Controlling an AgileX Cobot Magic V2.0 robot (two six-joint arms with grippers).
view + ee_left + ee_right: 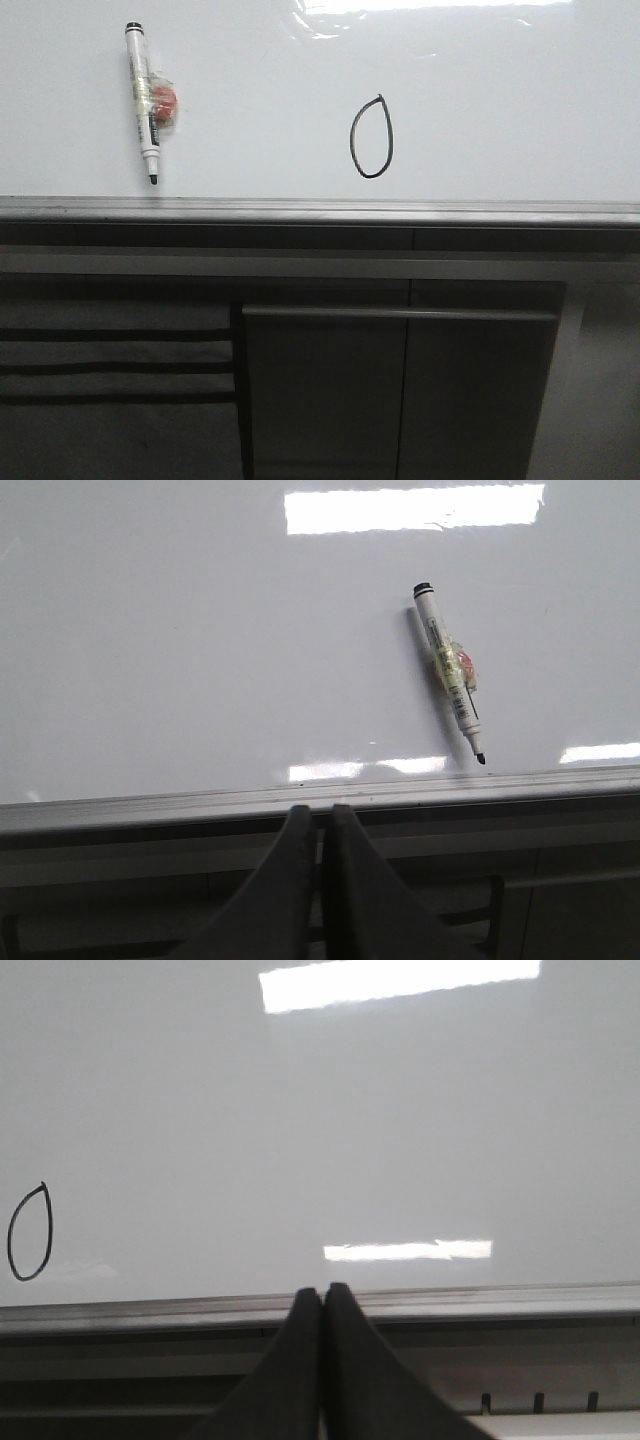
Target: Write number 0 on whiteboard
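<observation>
Over at the far left of the whiteboard (500, 90), at about nine o'clock from the drawing, lies the marker (146, 103), cap end toward twelve o'clock and its bare black tip toward six, just short of the grey edge strip (320, 210). A wad of clear tape with something red (165, 100) clings to the middle of its barrel. It looks light, stiff and smooth, so it may roll or skid on the glossy board; the taped middle seems the surest place to pinch, across the barrel.

Moving right, the number 0 (372, 137) sits near the board's centre: a thin black oval, taller than wide, pointed at the top. By the look of it the writing is done.

The left tool (320, 815) hangs off the board's near edge, fingers pressed together on nothing, the marker at about one o'clock from it. The right tool (322, 1292) is likewise closed and empty, with the oval out at its ten o'clock.
</observation>
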